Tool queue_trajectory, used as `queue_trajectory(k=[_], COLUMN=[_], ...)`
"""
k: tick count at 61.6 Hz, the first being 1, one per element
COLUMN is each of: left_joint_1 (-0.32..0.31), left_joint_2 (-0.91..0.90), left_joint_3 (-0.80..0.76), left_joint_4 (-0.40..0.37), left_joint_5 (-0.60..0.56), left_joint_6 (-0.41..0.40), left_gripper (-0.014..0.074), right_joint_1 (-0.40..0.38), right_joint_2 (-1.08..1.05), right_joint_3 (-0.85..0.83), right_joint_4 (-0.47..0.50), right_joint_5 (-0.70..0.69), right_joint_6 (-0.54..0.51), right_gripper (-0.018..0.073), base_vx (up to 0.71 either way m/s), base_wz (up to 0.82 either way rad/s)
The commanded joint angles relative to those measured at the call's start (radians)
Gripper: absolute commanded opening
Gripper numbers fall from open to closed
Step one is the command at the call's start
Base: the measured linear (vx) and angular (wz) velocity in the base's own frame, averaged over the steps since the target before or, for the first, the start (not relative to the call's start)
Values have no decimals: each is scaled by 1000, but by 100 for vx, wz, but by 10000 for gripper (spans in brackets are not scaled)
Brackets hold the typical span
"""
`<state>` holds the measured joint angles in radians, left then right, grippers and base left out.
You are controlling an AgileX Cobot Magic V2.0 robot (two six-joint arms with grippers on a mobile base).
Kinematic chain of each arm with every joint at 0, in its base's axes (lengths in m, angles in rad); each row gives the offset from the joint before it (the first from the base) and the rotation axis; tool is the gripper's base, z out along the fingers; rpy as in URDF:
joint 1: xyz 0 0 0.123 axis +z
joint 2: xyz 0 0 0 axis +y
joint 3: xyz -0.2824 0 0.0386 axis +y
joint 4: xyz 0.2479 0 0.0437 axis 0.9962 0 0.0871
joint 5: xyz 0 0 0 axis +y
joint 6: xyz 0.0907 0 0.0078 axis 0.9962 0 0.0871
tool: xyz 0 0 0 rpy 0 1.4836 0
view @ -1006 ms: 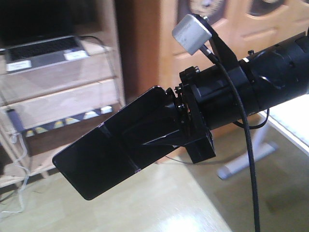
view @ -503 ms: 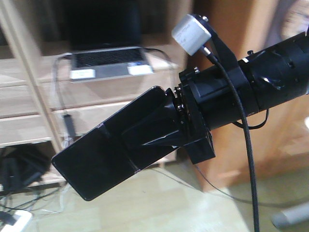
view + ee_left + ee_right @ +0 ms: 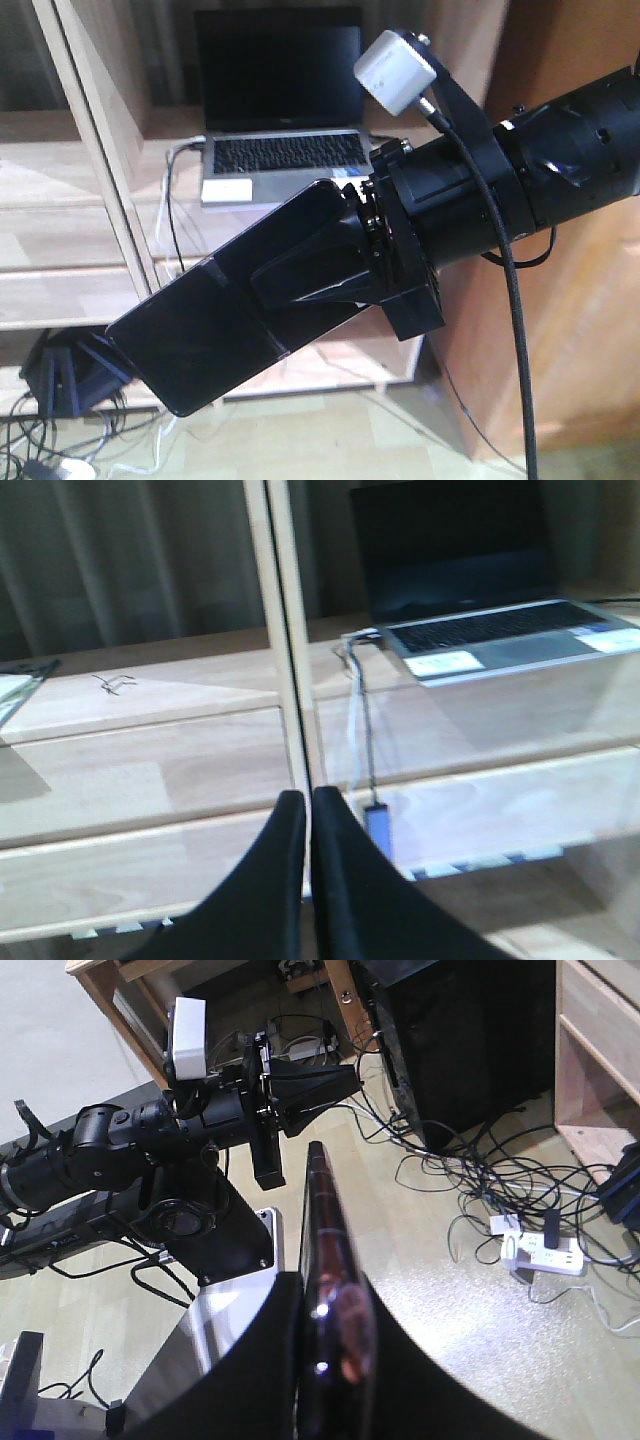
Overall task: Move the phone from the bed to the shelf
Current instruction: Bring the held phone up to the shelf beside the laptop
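Right wrist view: right hand (image 3: 335, 1305) pinches the phone (image 3: 322, 1210) — left hand (image 3: 305, 800) pressed together.

We see an open grey laptop (image 3: 282, 150), screen dark, white stickers on its palm rest, a cable (image 3: 360, 720) at its left side. On the pale floor (image 3: 450, 1340) we note tangled black cables (image 3: 470, 1180) beside a white power strip (image 3: 540, 1253).

left claw (image 3: 305, 802) pinched closed | right claw (image 3: 268, 285) clamped (held aloft)

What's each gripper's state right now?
Left gripper: closed, holding nothing.
Right gripper: closed on the phone.
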<state>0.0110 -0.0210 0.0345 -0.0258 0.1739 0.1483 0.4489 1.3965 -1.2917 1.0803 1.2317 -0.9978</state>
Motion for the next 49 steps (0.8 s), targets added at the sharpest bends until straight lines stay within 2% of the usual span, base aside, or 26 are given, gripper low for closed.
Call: queue_trajectory(k=[1, 49], left_joint_1=[1, 1], left_joint_2=[-4, -4], left_joint_3=[-23, -23], left_joint_4=[-9, -9], left_joint_5=[-76, -76], left_joint_6=[-6, -6], left_gripper=[1, 1], right_joint_1=[-1, -1], right_joint_2=[-32, -32], right_joint_3=[-28, -28], right_joint_4=[86, 86], right_joint_5=[53, 53], right_joint_6=[-1, -1], right_gripper=[-2, -2], base_vx=[26, 24], base_wz=[14, 10])
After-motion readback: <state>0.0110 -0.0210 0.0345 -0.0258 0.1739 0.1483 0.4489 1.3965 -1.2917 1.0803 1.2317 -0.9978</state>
